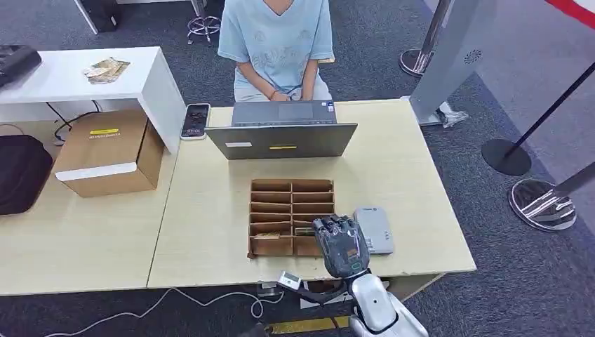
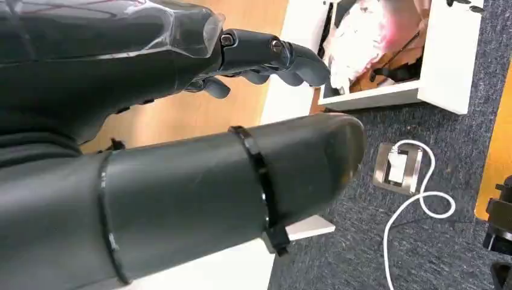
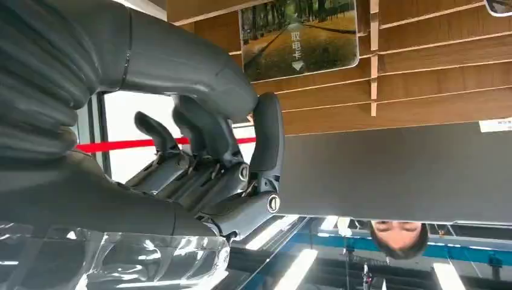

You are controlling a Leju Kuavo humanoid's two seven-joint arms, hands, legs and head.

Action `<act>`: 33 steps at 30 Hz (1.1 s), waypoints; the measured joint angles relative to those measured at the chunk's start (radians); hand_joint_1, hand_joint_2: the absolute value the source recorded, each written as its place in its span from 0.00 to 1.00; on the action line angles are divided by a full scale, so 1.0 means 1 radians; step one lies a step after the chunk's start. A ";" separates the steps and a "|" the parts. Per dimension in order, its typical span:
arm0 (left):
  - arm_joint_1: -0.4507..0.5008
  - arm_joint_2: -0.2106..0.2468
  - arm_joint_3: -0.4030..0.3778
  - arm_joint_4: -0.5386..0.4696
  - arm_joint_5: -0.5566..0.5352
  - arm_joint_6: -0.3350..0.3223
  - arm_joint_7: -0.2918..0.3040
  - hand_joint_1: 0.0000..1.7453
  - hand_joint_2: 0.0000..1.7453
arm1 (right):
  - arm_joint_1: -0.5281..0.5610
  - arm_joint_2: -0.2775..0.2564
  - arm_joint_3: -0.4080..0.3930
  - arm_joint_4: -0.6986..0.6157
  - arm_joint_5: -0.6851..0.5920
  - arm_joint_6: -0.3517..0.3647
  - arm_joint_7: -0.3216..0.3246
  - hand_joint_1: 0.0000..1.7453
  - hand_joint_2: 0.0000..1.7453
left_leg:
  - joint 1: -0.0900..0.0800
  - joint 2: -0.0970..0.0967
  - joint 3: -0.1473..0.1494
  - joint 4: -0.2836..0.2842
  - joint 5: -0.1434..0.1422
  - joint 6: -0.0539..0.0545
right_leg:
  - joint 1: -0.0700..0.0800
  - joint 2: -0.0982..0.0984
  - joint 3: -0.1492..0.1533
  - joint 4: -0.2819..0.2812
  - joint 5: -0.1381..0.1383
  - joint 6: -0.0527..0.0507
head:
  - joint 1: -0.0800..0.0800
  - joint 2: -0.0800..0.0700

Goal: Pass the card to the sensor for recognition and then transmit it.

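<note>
A brown divided tray [image 1: 281, 188] lies mid-table in front of the laptop. In one of its near slots lies a card with a park picture [image 3: 299, 36], also seen as a dark sliver [image 1: 303, 230]. My right hand [image 1: 342, 242] hovers over the tray's near right corner, fingers bent and apart, holding nothing; its fingertips [image 3: 265, 121] stop just short of the card. The white sensor box [image 1: 374, 228] lies right beside this hand. My left hand [image 2: 181, 133] hangs below the table with its fingers loosely spread and nothing in them.
A grey laptop [image 1: 281, 133] stands behind the tray, with a person in a light blue shirt [image 1: 277, 42] seated at it. A phone [image 1: 196, 119] and a cardboard box [image 1: 105, 151] are at the left. A white cable [image 2: 416, 205] trails on the floor.
</note>
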 joint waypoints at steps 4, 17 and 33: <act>0.000 0.000 0.000 0.000 0.000 0.000 0.000 0.00 0.00 | 0.000 0.000 0.000 0.000 0.000 0.003 0.001 0.80 1.00 | 0.000 0.000 0.000 0.000 0.000 0.000 | 0.000 0.000 0.000 0.000 0.000 0.000 | 0.000 0.000; -0.002 0.000 -0.008 0.000 -0.001 0.000 0.000 0.00 0.00 | 0.000 -0.003 0.000 -0.011 0.000 0.001 0.024 0.06 1.00 | 0.000 0.000 0.000 0.000 0.000 0.000 | 0.000 0.000 0.000 0.000 0.000 0.000 | 0.000 0.000; -0.003 -0.001 -0.013 0.000 0.000 0.000 -0.005 0.00 0.00 | -0.003 0.011 -0.005 -0.008 0.000 0.042 -0.087 0.15 1.00 | 0.000 0.000 0.000 0.000 0.000 0.000 | 0.000 0.000 0.000 0.000 0.000 0.000 | 0.000 0.000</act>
